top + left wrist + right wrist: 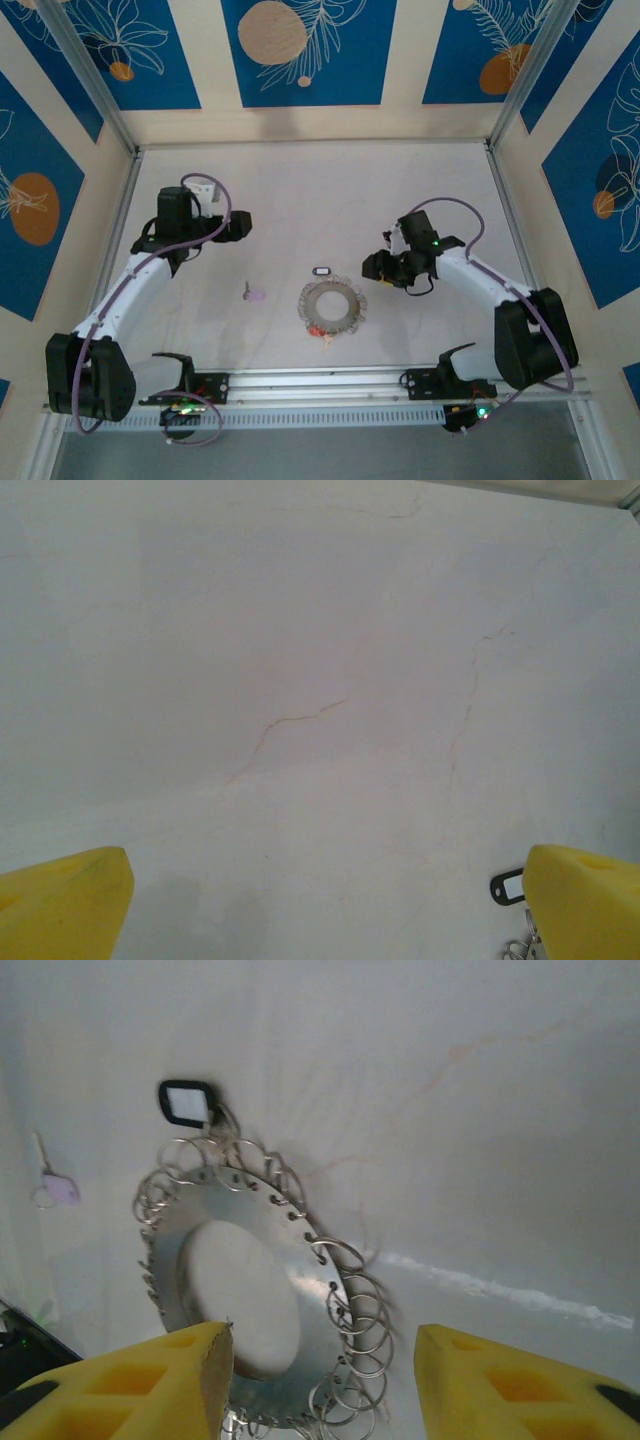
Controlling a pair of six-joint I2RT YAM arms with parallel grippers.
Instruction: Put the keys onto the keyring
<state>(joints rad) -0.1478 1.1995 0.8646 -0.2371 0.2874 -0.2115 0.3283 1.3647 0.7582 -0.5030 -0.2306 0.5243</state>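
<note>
Although blue panels [300, 50] printed with leaves and orange discs wall it in, the pale counter [400, 190] takes up most of the scene, and fine hairline cracks cross its surface. From the near edge the left arm [130, 290] reaches up the left side, and the right arm [490, 285] bends in from the right.

At the far left, the left claw [235, 226] hangs over bare counter. Its wrist view shows the left claw [320, 900] spread wide, the yellow fingers [60, 900] at opposite edges with nothing held between them. The right claw [375, 268] sits just beside the right rim of the keyring [333, 303]. In its own camera the right claw [325, 1380] stands partly open. One finger overlaps the keyring [225, 1200] at its edge, but I cannot tell if it touches, and nothing is gripped.

The keyring lies flat near the middle of the counter, toward the near side, fringed all round with small silvery rings [350, 1260]. A pale oblong key [321, 270] tag with a dark outline lies just beside its far rim, also seen from the right wrist [187, 1103] and the left wrist [508, 886]. A lilac-headed key [253, 294] lies apart to the left of the ring. A small red tag [326, 340] sits at the near rim.
</note>
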